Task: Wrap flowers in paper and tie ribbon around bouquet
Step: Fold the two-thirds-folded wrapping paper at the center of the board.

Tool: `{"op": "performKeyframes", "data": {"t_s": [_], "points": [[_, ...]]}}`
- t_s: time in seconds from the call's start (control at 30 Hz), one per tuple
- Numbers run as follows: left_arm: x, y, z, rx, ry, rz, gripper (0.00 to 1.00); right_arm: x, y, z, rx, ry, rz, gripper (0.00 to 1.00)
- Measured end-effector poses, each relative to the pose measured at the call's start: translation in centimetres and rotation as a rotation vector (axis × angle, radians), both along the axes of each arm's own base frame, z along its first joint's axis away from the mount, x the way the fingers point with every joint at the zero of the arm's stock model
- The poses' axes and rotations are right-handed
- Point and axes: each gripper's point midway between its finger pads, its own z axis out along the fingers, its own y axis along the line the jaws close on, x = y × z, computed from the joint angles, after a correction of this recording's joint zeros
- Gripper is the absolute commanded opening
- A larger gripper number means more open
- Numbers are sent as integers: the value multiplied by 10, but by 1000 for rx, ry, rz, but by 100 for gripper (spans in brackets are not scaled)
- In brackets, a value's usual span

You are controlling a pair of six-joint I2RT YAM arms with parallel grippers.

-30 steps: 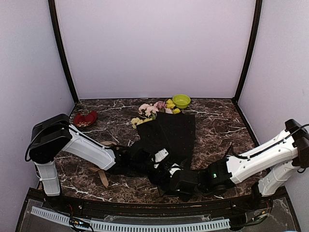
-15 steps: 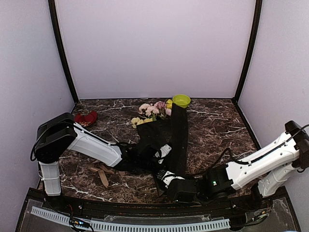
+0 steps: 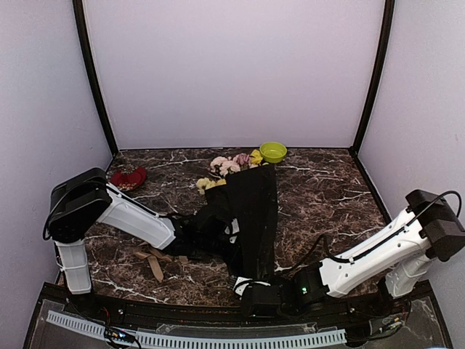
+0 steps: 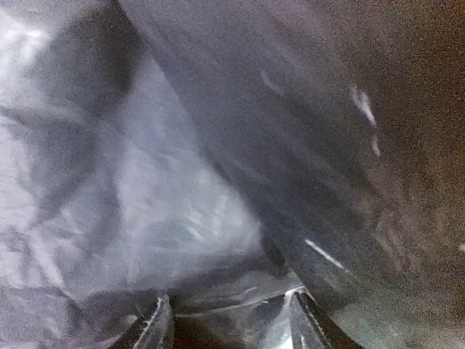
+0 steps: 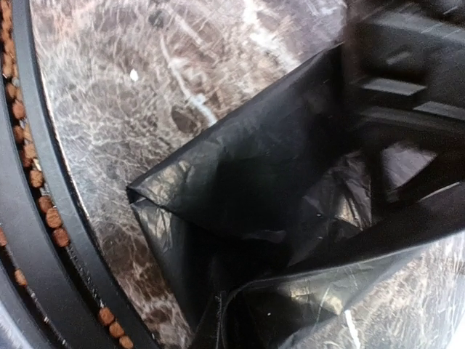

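Observation:
The black paper (image 3: 251,211) lies folded over the flowers (image 3: 231,163), and only the pink and yellow heads stick out at its far end. My left gripper (image 3: 222,234) is tucked against the left side of this bundle. In the left wrist view its fingertips (image 4: 155,326) stand apart with crinkled paper (image 4: 240,218) bunched between them. My right gripper (image 3: 244,286) is at the near table edge, shut on the paper's lower end; its fingers are buried in dark folds (image 5: 240,313). The beige ribbon (image 3: 153,263) lies loose on the table at the front left.
A green bowl (image 3: 273,152) stands at the back, beside the flower heads. A red object (image 3: 128,178) sits at the back left. The black front rail (image 5: 43,240) runs close past my right gripper. The marbled tabletop (image 3: 327,196) is bare on the right.
My right gripper drew the paper's right flap up and over the flowers to the left, then moved toward the near edge. The wide sheet is now a narrow cone. The left gripper stayed put.

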Motion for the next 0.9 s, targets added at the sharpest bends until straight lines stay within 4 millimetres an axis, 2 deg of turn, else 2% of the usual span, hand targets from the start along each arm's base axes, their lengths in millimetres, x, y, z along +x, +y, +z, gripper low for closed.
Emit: {"op": "performKeyframes", "data": {"t_s": [0.13, 0.33, 0.43, 0.6, 0.7, 0.77, 0.9], "points": [[8, 7, 11, -21, 1, 20, 60, -2, -1, -19, -44, 5, 8, 0], [28, 31, 43, -53, -33, 99, 64, -3, 2, -19, -40, 5, 11, 0], [48, 55, 70, -67, -64, 192, 64, -3, 2, -19, -40, 5, 10, 0], [77, 107, 114, -66, -124, 375, 65, -3, 2, -19, -44, 4, 10, 0], [71, 133, 134, -75, -147, 439, 65, -3, 5, -19, -44, 4, 12, 0], [64, 140, 142, -106, -145, 448, 65, -3, 5, -19, -46, 4, 13, 0], [35, 150, 150, -236, -84, 428, 69, -3, 5, -19, -50, 2, 16, 0]]}}
